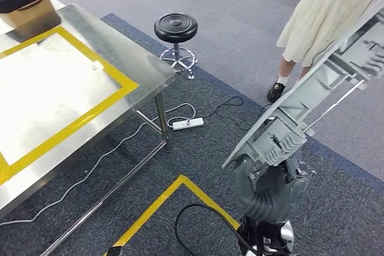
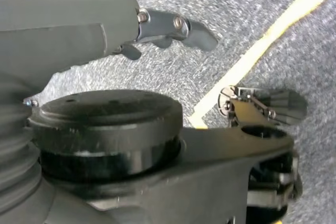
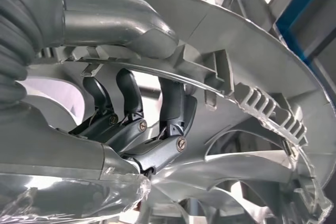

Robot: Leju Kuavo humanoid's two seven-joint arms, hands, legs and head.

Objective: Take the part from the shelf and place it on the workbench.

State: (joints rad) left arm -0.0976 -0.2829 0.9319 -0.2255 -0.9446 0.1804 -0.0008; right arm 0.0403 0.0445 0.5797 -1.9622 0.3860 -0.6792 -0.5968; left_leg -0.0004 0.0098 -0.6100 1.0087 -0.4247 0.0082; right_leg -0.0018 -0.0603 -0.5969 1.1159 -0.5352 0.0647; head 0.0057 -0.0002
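**Part is in the right hand, desk is waiting on the left**

You are carrying the part [image 1: 317, 88] in the right hand [image 1: 272, 190], off the desk and well apart from its right corner. It is a long grey moulded panel with ribs and thin struts, and it is rising in a slant from the hand toward the upper right of the head view. In the right wrist view the dark fingers [image 3: 170, 108] are curling around an inner bar of the part [image 3: 253, 66], with the thumb pressing on the outer face, so this hand is clamped on the part.

The left hand [image 2: 174, 30] is hanging over the carpet [image 2: 253, 9] near a yellow tape line [image 2: 261, 51]; its fingers are apart and are holding nothing.

The desk [image 1: 135, 58] is a steel one with a yellow tape frame [image 1: 113, 79] on it. A person [image 1: 326, 16] is standing just behind the part.

My judgement: the part is looking stiff but light, and it is held near one end, so the long free end will probably swing and lever against the fingers. The thin ribs may be fragile. Holding by the inner bar seems good; lowering it flat inside the frame seems safest.
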